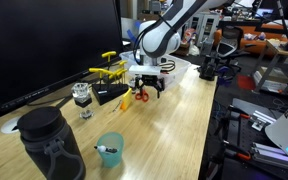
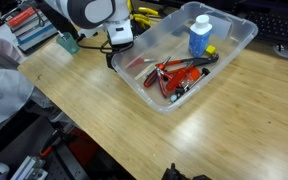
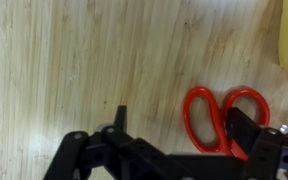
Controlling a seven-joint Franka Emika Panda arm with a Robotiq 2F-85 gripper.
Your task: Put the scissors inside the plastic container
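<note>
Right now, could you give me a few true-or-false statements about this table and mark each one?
1. The scissors lie on the wooden table. True.
2. Their handles are blue. False: orange-red.
3. The plastic container is empty. False: it holds a white-capped bottle and a red tool.
4. A teal cup stands on the table. True.
5. The gripper holds the scissors aloft. False: it hovers open over them.
</note>
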